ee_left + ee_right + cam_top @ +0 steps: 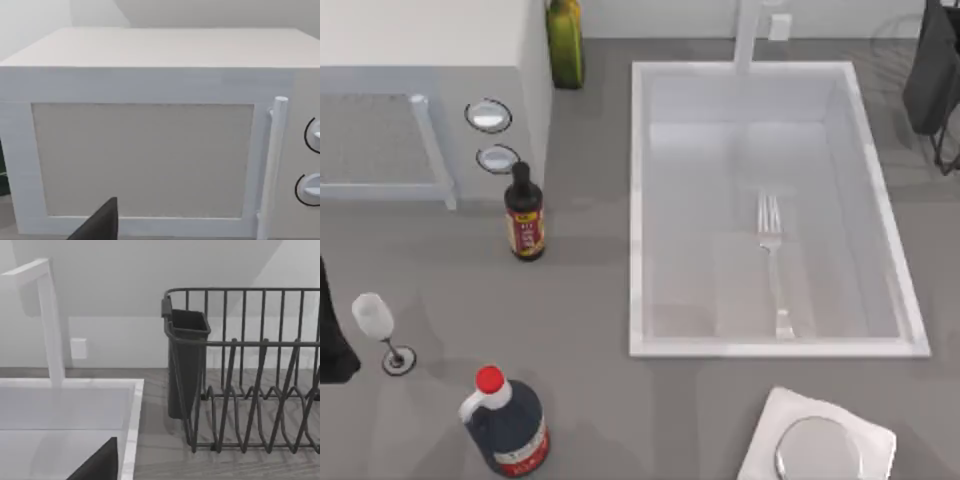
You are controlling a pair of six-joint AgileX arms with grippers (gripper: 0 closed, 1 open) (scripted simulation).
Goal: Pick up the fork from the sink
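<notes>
Step in hand, as judged: approach not yet begun; fork (772, 262) untouched

- Fork lies flat on floor of sink (642, 210), right of centre, tines toward faucet post (748, 32), handle toward near rim
- Left arm (332, 330) parked at table's left edge, facing microwave (150, 125)
- Right arm (932, 70) parked at far right, by dish rack (250, 375)
- Finger state of both grippers: cannot be told
- Next move, as judged: right gripper to be brought over basin, aligned across thin handle, lowered inside walls; low-lying, slippery metal calls for precise closure
</notes>
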